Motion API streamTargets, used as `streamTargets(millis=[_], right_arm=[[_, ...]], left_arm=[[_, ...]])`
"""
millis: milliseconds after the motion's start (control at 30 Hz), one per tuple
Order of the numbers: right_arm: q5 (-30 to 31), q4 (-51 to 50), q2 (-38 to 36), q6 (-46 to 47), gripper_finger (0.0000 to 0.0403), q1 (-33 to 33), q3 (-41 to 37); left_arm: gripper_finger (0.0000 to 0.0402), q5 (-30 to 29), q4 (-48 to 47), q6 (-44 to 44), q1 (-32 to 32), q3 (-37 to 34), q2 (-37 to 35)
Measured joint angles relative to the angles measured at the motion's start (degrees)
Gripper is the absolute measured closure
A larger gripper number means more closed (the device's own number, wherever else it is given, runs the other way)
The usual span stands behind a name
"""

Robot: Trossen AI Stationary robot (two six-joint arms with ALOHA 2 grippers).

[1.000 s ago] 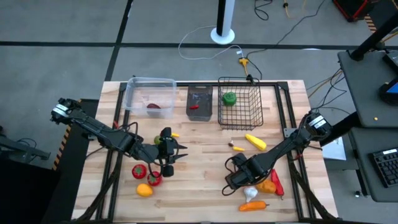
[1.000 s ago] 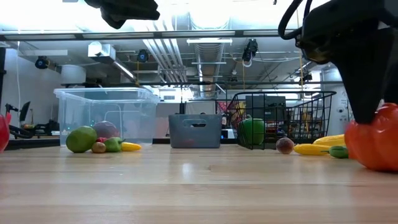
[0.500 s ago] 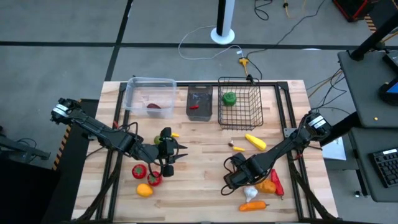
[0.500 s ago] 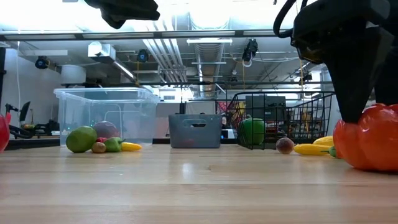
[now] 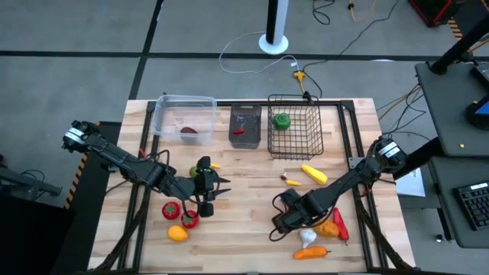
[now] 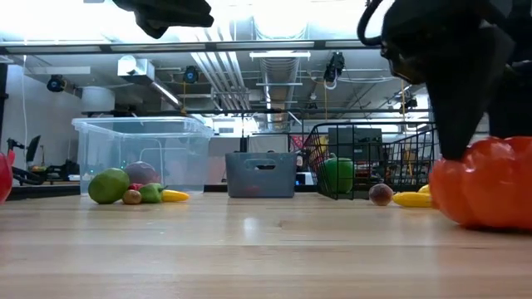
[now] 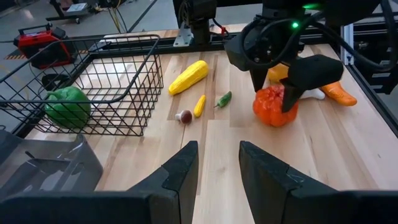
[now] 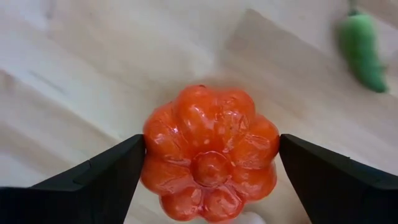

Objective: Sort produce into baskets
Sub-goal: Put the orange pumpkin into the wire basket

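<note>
We see the orange pumpkin (image 8: 210, 154) has slid sideways across the table under our right gripper (image 8: 210, 163), jaws apart astride it, not clamped, so unsorted

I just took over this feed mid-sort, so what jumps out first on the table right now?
The right pincer stands open astride a ribbed orange pumpkin-like toy on the table's right front part, amid other loose produce. The left pincer hangs over the table's left side, near a red tomato-like piece. At the back, a green pepper already lies in the wire-mesh basket.
</note>
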Motion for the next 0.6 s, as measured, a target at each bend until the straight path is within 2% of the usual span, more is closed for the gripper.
streamTargets(millis=[233, 367, 500, 600], right_arm=[[0.2, 2.1, 0.0, -0.7, 0.0009, 0.0, 0.0], [1.5, 2.1, 0.0, -1.3, 0.0004, 0.0, 0.0], [1.5, 2.2, 0.0, -4.5, 0.0003, 0.0, 0.0], [1.5, 2.3, 0.0, -10.2, 0.0003, 0.0, 0.0]], left_arm=[[0.0301, 0.0, -0.3, 0.0, 0.0, 0.0, 0.0], [0.0301, 0.0, -0.3, 0.0, 0.0, 0.0, 0.0], [0.0301, -0.1, -0.3, 0.0, 0.0, 0.0, 0.0], [0.0301, -0.1, -0.3, 0.0, 0.0, 0.0, 0.0]])
